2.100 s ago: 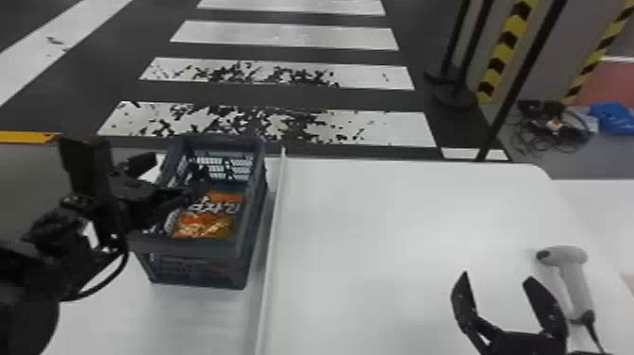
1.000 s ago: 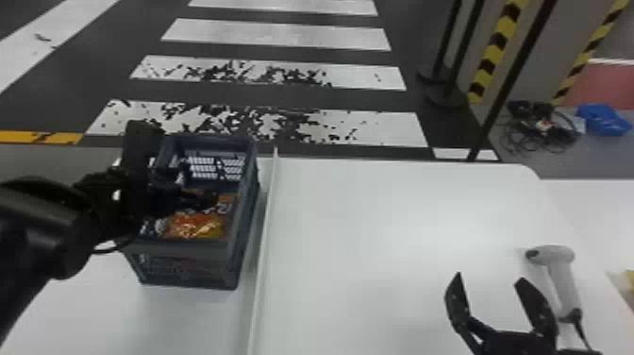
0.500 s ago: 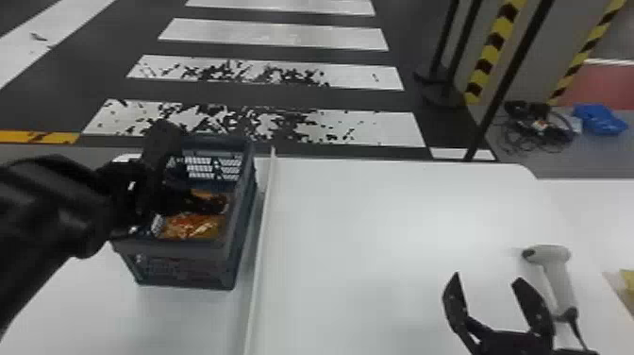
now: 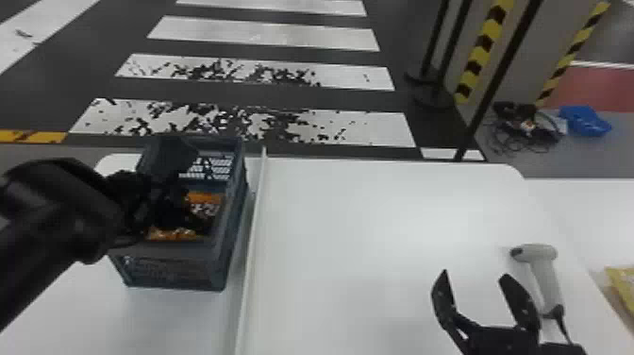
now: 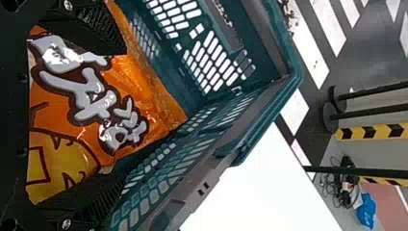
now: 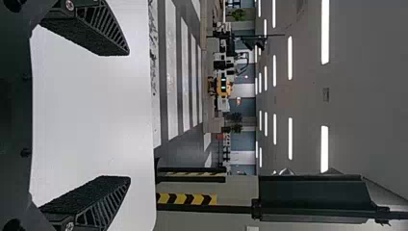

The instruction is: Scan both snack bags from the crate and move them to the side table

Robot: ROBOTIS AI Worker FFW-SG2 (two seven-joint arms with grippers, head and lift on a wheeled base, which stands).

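Observation:
In the head view my left gripper (image 4: 181,212) reaches down inside the dark crate (image 4: 231,236) at the left, over an orange snack bag (image 4: 172,233) that it partly hides. The left wrist view has my left gripper (image 5: 120,115) with fingers spread on two sides of the orange bag (image 5: 115,96) with grey lettering; whether they touch it I cannot tell. At the lower right of the head view, my right gripper (image 4: 486,302) is parked, open and holding nothing, left of the grey scanner (image 4: 545,269). Between the right gripper (image 6: 127,115) fingers in its wrist view is bare table.
A thin raised white divider (image 4: 250,245) runs along the table (image 4: 377,226) right beside the crate. At the head view's right edge lies a yellow package (image 4: 625,283). Dark posts and striped yellow-black barriers stand beyond the table.
The left arm has swung in from the left and lowered its gripper from the crate's left side into the crate, over the bag. The head view has shifted slightly; the right gripper stays open in place.

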